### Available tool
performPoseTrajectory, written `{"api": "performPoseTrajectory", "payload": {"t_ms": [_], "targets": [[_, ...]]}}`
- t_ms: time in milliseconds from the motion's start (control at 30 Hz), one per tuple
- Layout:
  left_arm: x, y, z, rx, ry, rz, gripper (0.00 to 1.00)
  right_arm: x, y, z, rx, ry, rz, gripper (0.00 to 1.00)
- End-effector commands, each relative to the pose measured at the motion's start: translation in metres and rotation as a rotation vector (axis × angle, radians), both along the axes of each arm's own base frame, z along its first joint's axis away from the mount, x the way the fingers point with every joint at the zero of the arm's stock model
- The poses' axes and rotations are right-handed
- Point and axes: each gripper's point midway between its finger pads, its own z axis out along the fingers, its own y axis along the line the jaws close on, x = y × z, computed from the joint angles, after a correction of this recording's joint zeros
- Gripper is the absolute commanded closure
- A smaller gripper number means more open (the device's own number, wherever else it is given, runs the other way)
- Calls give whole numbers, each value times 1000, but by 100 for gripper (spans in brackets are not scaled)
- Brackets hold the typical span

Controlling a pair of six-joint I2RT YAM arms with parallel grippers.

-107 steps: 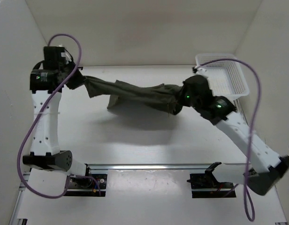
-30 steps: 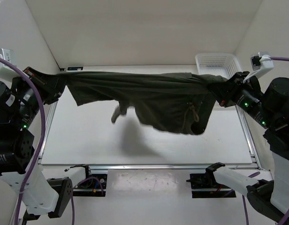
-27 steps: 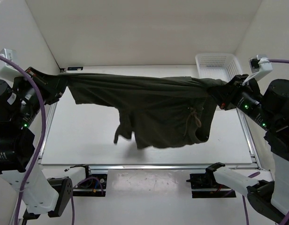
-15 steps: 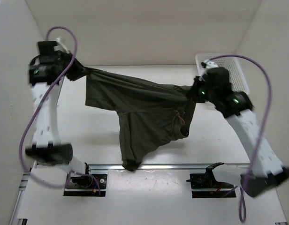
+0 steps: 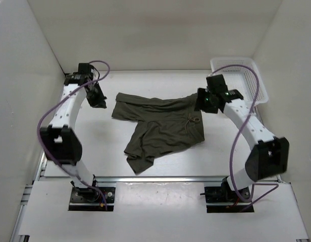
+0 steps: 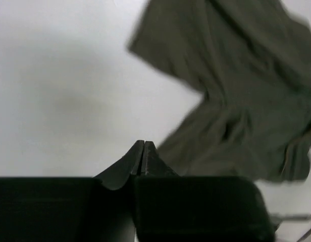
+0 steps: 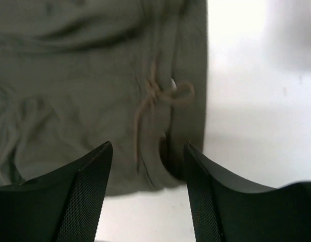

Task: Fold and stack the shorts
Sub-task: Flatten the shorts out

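Dark olive-green soft fabric shorts (image 5: 163,128) lie rumpled and unfolded on the white table (image 5: 105,151) between the two claws, held by neither. The left claw (image 6: 143,151) is pressed together on nothing beside one leg; the right claw (image 7: 145,151) stands spread above the drawstring waistband. Every fold and the stacking look still to do.

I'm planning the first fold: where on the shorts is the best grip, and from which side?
On the shorts, probably the near leg's hem corner, from above on the left: that leg lies splayed away from the far leg, its end free on the table.
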Motion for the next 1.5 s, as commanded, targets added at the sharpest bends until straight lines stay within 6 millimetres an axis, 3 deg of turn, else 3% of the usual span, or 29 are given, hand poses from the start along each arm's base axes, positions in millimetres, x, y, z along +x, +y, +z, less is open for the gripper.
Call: {"api": "performPoseTrajectory", "payload": {"t_ms": [0, 33, 67, 133, 167, 233, 267, 300, 333, 467, 533, 633, 733, 767, 933, 1033, 1100, 1133, 1200, 1233, 1267, 1467], "targets": [[-38, -31, 29, -58, -131, -95, 89, -40, -12, -3, 60, 3, -34, 38], [-62, -49, 3, -77, -52, -125, 89, -54, -8, 1, 103, -1, -16, 38], [-73, -58, -9, -82, -21, -141, 89, -73, -13, -19, 111, 56, -30, 39], [-97, -78, -32, -80, 47, -175, 87, -92, -10, -20, 176, 59, -49, 39], [-116, -80, -54, -73, 125, -150, 78, -109, -11, -37, 204, 118, -56, 37], [-128, -95, -70, -99, 151, -172, 56, -121, -10, -41, 255, 128, -93, 25], [-144, -107, -82, -117, 196, -197, 46, -128, -10, -47, 265, 149, -101, 18], [-150, -113, -90, -133, 222, -217, 33, -136, -14, -62, 270, 182, -124, 15], [-152, -122, -96, -158, 225, -240, 20, -140, -9, -62, 302, 185, -112, 14], [-163, -121, -125, -114, 309, -214, 16, -140, -18, -75, 339, 197, -168, 13], [-160, -115, -131, -73, 310, -188, 20, -143, -17, -81, 361, 222, -168, 13], [-163, -108, -143, -37, 343, -156, 33, -138, -18, -84, 387, 222, -176, 13], [-165, -110, -153, -39, 377, -157, 81, -135, -17, -97, 399, 247, -178, 13], [-166, -109, -156, -36, 388, -156, 90, -129, -14, -100, 407, 244, -172, 13], [-156, -99, -135, -38, 318, -134, 90, -119, -13, -119, 406, 279, -200, 14], [-148, -84, -118, -23, 280, -108, 90, -105, -11, -125, 396, 266, -197, 25], [-145, -75, -109, -13, 282, -91, 90, -99, -15, -130, 359, 257, -214, 41], [-140, -70, -105, 2, 265, -103, 90, -96, -14, -133, 343, 261, -215, 61], [-134, -60, -99, 27, 256, -87, 90, -90, -18, -134, 322, 244, -231, 81], [-126, -50, -95, 41, 246, -74, 90, -87, -19, -133, 316, 231, -235, 96], [-121, -45, -94, 41, 240, -67, 90, -87, -21, -134, 309, 227, -240, 100], [-73, -7, -103, 56, 254, 1, 90, -87, -18, -133, 330, 237, -250, 100]]}}
